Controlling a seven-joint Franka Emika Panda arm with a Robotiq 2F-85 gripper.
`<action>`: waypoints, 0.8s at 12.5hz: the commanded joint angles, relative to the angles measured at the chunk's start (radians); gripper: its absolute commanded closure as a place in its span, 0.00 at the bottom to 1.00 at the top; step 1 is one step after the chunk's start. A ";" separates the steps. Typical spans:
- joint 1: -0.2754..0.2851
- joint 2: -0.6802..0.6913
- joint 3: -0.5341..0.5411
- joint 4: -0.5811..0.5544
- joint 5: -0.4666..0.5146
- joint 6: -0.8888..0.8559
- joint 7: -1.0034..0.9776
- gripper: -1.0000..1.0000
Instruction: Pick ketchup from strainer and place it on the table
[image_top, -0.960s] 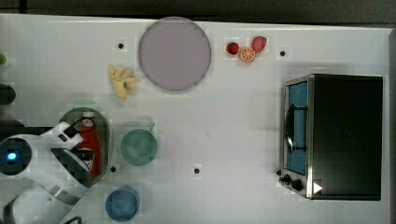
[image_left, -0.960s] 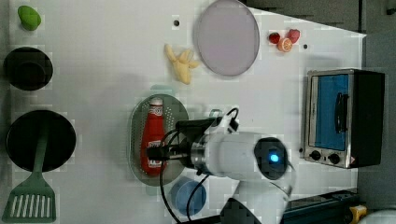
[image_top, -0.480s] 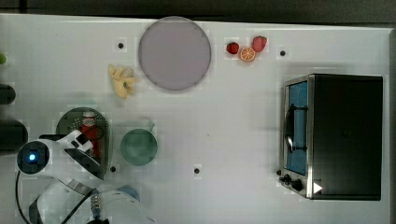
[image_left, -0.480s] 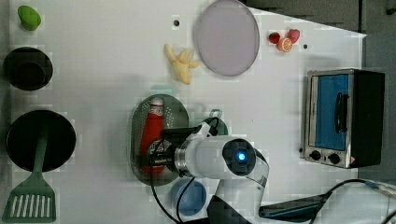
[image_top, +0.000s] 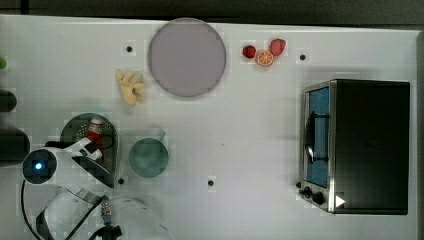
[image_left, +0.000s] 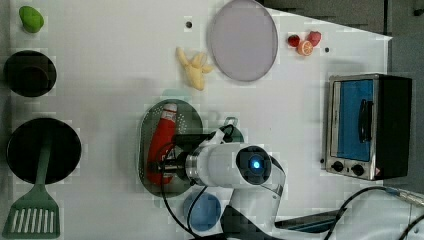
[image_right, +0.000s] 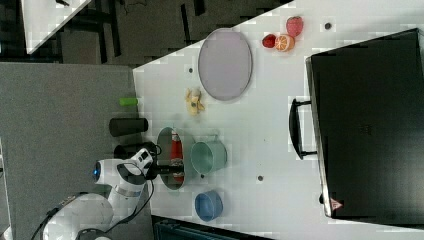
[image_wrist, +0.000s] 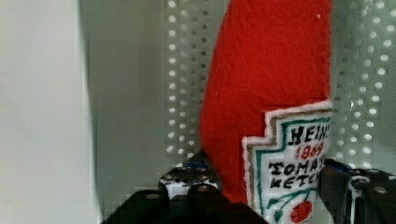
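Observation:
The ketchup (image_left: 162, 137), a red bottle with a white cap and label, lies in the pale green perforated strainer (image_left: 192, 117) near the white table's (image_top: 250, 125) left side in the top view. My gripper (image_left: 162, 165) reaches down into the strainer over the bottle's lower half. In the wrist view the ketchup (image_wrist: 271, 84) fills the gap of my gripper (image_wrist: 271, 186), with a black finger pressed against each side of it and the strainer (image_wrist: 187, 70) wall behind. The bottle still rests in the strainer (image_top: 75, 127).
A green cup (image_top: 148, 157) stands right beside the strainer, and a blue cup (image_left: 201, 212) sits near the arm's base. A grey-lilac plate (image_top: 186, 56), a banana (image_top: 130, 86), strawberries with an orange (image_top: 264, 52) and a toaster oven (image_top: 355, 145) lie farther off. A black pan (image_left: 42, 150) holds a green spatula.
The arm has come down onto the bottle. The fingers have closed in from wide open until they meet the ketchup's sides.

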 joint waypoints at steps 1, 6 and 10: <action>-0.012 -0.068 0.038 0.023 0.000 -0.033 0.046 0.41; -0.101 -0.252 0.174 0.090 0.255 -0.205 0.046 0.41; -0.147 -0.322 0.176 0.241 0.366 -0.364 0.021 0.41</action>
